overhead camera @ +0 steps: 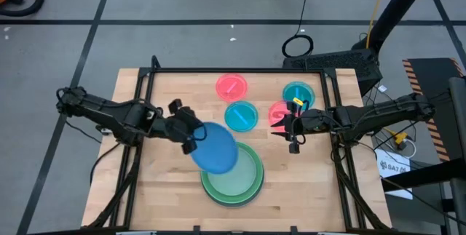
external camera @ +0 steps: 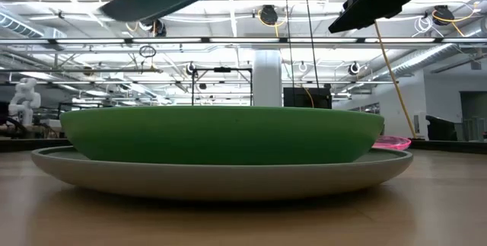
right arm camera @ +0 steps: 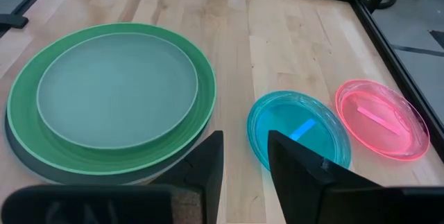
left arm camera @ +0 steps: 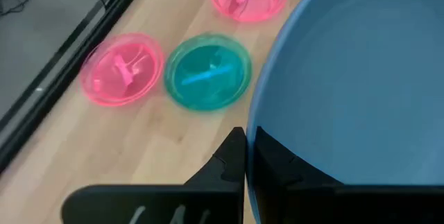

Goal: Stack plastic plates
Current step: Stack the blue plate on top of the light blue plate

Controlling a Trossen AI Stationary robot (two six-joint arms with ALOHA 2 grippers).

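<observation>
The wooden table point(overhead camera: 167, 184) carries a grey plate point(right arm camera: 28, 165) (stacked upon), pink and teal plates.

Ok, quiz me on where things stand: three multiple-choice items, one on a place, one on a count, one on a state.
1. Where is the blue plate?
A. Flat on the wood
B. In the air, partly over the stack
C. At the table's far edge

2. How many small plates lie singly on the table?
A. Two
B. Three
C. Four

3. How is the right gripper?
A. Open and empty
B. Shut on a plate
C. Out of sight

Answers:
1 B: the left gripper pinches its rim, and the low view shows it tilted, well above the green plate.
2 C: two pink plates and two teal plates.
3 A: its wrist view shows a bare gap between the fingers.
</observation>
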